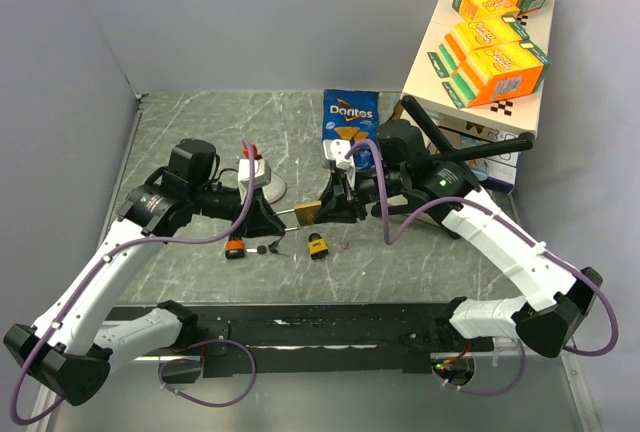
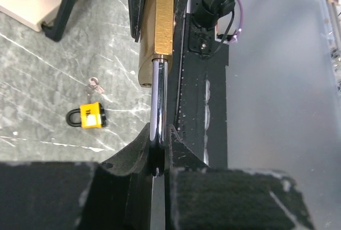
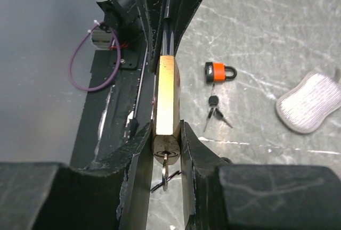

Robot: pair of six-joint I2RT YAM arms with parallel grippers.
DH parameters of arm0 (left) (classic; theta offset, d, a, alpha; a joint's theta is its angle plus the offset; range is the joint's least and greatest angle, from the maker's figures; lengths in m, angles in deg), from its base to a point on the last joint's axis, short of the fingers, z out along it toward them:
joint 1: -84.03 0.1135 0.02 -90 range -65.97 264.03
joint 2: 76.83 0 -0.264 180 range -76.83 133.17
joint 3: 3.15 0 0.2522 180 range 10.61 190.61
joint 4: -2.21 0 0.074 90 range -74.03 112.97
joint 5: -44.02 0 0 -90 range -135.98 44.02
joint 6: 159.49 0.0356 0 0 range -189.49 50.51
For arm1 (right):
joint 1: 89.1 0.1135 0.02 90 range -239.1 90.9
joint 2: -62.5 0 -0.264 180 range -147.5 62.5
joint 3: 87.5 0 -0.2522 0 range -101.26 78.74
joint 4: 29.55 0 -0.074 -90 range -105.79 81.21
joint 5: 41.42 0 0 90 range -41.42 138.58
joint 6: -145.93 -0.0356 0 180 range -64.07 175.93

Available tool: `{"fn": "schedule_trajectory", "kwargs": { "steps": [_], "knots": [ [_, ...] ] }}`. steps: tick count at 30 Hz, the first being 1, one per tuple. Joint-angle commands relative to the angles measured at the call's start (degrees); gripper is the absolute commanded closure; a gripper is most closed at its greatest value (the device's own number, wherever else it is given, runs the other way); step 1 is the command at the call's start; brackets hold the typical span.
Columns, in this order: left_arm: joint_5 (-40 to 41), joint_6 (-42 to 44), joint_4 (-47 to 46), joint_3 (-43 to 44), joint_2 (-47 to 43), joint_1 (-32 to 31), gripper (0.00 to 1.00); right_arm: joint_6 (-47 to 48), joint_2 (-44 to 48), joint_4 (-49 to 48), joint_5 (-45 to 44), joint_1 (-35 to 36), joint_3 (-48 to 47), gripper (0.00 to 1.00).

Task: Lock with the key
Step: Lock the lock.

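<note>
The brass padlock (image 1: 307, 213) hangs in the air above the counter (image 1: 420, 262), stretched lengthways between my two arms. Its key (image 3: 165, 174) sits in the keyhole at the body's end. My left pincer (image 2: 159, 150) is pinched nearly shut on the chrome shackle (image 2: 158, 102), which I judge anchors the lock against twisting. My right pincer (image 3: 166, 134) clamps the flat brass sides just by the keyhole, steadying the body rather than gripping the key. Below on the counter lie an orange padlock (image 3: 219, 72) and a yellow padlock (image 2: 90, 116), each with keys beside it, well apart from my work.
</note>
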Motion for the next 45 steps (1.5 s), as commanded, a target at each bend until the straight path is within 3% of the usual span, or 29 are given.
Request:
{"fn": "schedule_trajectory", "kwargs": {
  "steps": [1,7,11,16,21,35,45],
  "knots": [
    [-0.72,-4.88,-21.52,0.61,-0.29,-2.44,0.99,-4.34,-2.54,-5.13,8.02,2.51,-2.92,1.00],
    [1.31,1.18,-17.68,2.36,0.58,-2.89,0.99,-3.64,-4.39,-2.41,9.78,2.51,-5.20,1.00],
    [0.88,-0.83,-19.95,1.92,0.50,-2.97,0.99,-4.95,-5.09,-4.07,10.14,2.43,-5.21,1.00],
    [1.84,6.26,-10.12,3.59,-0.02,-2.97,0.99,-1.98,-5.71,0.13,9.43,1.03,-7.40,1.00],
    [3.68,7.43,-6.42,1.57,-2.14,-2.10,0.99,-0.65,-3.69,2.07,8.73,-1.00,-7.06,1.00],
    [4.74,5.40,-7.64,-0.01,-3.46,-1.48,0.99,-0.56,-0.17,2.26,7.50,-1.88,-4.07,1.00],
    [0.53,-1.62,-16.60,0.43,-1.09,-2.01,0.99,-7.15,-1.84,-6.27,8.82,-0.13,-2.57,1.00]
  ]
}}
